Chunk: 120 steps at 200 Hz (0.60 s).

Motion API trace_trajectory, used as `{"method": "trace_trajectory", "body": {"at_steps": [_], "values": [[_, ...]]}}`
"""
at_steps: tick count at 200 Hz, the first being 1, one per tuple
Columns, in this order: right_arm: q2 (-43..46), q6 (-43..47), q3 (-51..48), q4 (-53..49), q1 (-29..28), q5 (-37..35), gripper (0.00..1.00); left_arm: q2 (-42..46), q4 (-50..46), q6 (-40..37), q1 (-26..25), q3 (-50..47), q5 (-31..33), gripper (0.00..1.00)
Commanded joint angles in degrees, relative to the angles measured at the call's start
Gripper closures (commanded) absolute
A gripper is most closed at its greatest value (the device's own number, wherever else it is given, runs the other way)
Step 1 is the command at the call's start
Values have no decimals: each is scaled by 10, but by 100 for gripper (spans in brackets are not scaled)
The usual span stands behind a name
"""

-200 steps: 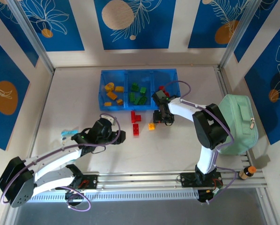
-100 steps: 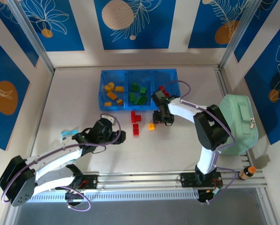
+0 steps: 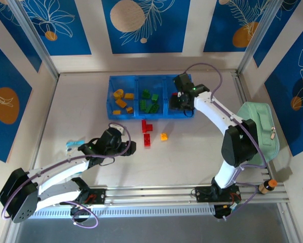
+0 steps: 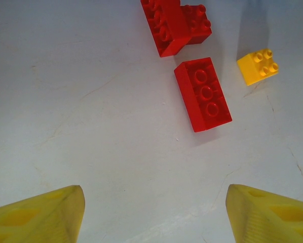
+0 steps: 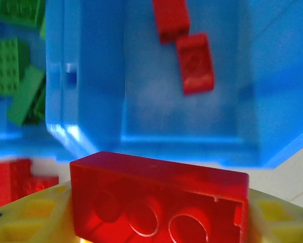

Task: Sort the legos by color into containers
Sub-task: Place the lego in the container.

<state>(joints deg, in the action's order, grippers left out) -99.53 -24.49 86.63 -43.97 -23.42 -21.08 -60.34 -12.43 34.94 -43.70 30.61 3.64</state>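
Observation:
The containers [image 3: 136, 77] form one blue tray with three compartments at the back of the table. Orange legos [image 3: 122, 98] lie in the left one and green legos [image 3: 149, 103] in the middle. My right gripper [image 3: 181, 102] hovers over the right compartment, shut on a red lego [image 5: 159, 197] between its yellow fingers [image 5: 25, 217]. Two red legos [image 5: 194, 63] lie in that compartment below it. On the table lie a red brick [image 4: 202, 93], a red L-shaped cluster [image 4: 174, 23] and a small orange-yellow lego [image 4: 258, 66]. My left gripper [image 4: 154, 215] is open just short of them, holding nothing.
A pale green zipped pouch [image 3: 258, 134] lies at the right edge of the table. A small bottle with an orange cap [image 3: 267, 186] stands near the front right corner. A light blue scrap [image 3: 74, 145] sits left of my left arm.
My right gripper has risen from the table beside the orange-yellow lego and swung back over the tray's right compartment with the red lego. The left arm has not moved.

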Motion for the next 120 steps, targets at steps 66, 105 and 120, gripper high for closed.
{"method": "trace_trajectory", "body": {"at_steps": [66, 105, 120], "values": [[-79, 25, 109, -57, 23, 0, 22, -21, 2, -10, -26, 39, -1, 26], [-15, 15, 51, -33, 18, 10, 21, -76, 22, -5, -39, 65, -9, 26], [17, 9, 23, -22, 16, 14, 21, -104, 27, -4, -44, 80, -13, 26]]}}
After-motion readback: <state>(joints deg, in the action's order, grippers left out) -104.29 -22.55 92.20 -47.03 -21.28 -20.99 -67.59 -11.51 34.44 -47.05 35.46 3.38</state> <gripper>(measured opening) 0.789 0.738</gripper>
